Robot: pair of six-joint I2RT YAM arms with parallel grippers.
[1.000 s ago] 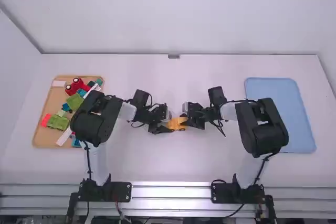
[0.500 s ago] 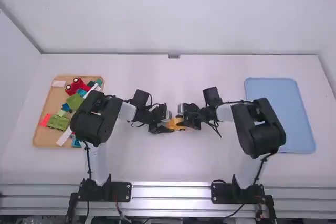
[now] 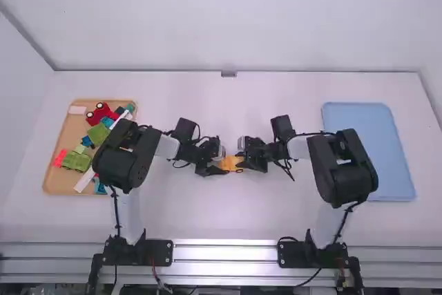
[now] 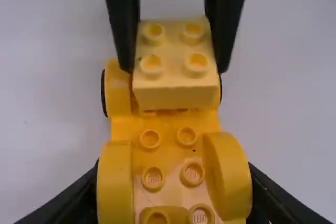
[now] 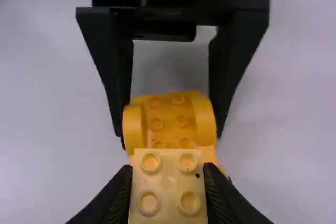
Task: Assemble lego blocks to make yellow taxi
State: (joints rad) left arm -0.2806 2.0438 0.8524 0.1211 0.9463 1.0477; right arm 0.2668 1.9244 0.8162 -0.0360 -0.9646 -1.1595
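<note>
Around the table's middle, my left gripper (image 3: 213,169) and my right gripper (image 3: 248,160) face each other at the yellow car base (image 3: 228,164). In the left wrist view the left gripper (image 4: 176,203) is shut on the near end of the car base (image 4: 168,140), by its fenders. A pale yellow block (image 4: 176,61) with four studs is pinched over the base's far end. The right wrist view has that block (image 5: 168,187) close up, with the right gripper (image 5: 168,182) shut on it. I cannot tell whether block and base touch.
At the left, a wooden tray (image 3: 55,177) holds a red car piece (image 3: 101,112), green blocks (image 3: 76,160) and several other pieces. A blue tray (image 3: 369,153) lies at the right.
My right gripper shifted slightly left toward the left gripper, then back a little to the right. The left arm and the car base have stayed still.
</note>
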